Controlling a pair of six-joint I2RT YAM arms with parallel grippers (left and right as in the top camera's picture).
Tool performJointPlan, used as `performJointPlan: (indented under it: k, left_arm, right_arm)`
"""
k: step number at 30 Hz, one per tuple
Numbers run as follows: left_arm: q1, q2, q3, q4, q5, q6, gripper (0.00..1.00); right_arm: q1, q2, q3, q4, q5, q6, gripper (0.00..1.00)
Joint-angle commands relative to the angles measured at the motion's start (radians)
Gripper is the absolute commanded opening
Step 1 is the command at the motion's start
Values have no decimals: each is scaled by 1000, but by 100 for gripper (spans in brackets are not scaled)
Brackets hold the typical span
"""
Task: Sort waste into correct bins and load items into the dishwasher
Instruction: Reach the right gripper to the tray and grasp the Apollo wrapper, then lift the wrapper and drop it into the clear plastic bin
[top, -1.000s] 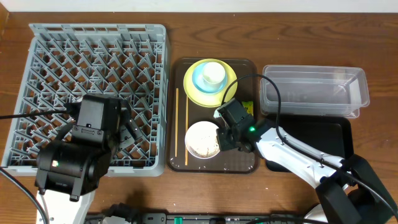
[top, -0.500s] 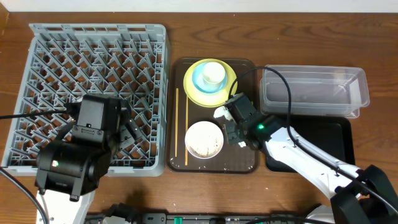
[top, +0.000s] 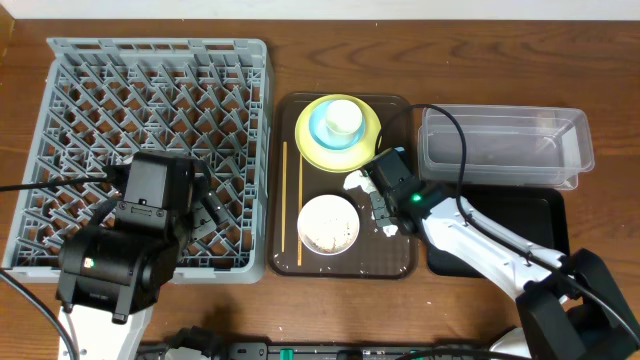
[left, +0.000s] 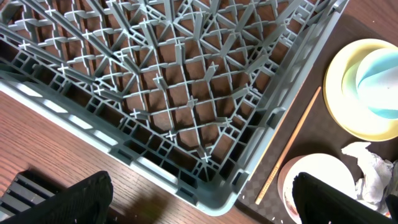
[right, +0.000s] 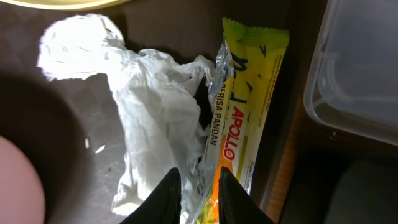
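Right gripper (right: 198, 190) on the waste; left gripper (left: 205, 202) wide and empty
Right jaws stand narrowly parted at the seam between crumpled white tissue (right: 149, 124) and orange-and-green snack wrapper (right: 249, 124); grip cannot be told. Both lie on the dark brown serving tray (top: 395, 262), with white bowl (top: 304, 224) at 9 o'clock, round yellow plate (top: 302, 130) at 11 and clear plastic rectangular tub (top: 505, 150) at 2. Left gripper hangs at the 5 o'clock corner of the large grey plastic dish rack (top: 150, 100)

Light-blue cup (top: 322, 128) on yellow plate (top: 309, 150)
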Motion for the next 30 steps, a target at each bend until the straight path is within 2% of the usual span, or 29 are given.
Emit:
performJointPlan:
  k: [1, 2, 6, 10, 14, 30]
  left_arm:
    - [6, -1, 5, -1, -9, 5, 93]
    - [6, -1, 5, -1, -9, 5, 94]
    - [6, -1, 5, -1, -9, 5, 94]
    - [6, -1, 5, -1, -10, 5, 94]
    - [6, -1, 5, -1, -9, 5, 93]
    - [6, -1, 5, -1, -9, 5, 94]
  right_arm:
    - [-22, 26, 0, 11, 28, 7, 17]
    - [-22, 32, 0, 11, 29, 18, 14]
    - [-22, 34, 0, 11, 29, 26, 14]
    - [-22, 34, -6, 9, 32, 94, 11]
    - [-22, 34, -23, 11, 69, 156, 12]
    - [-22, 34, -42, 8, 54, 215, 15]
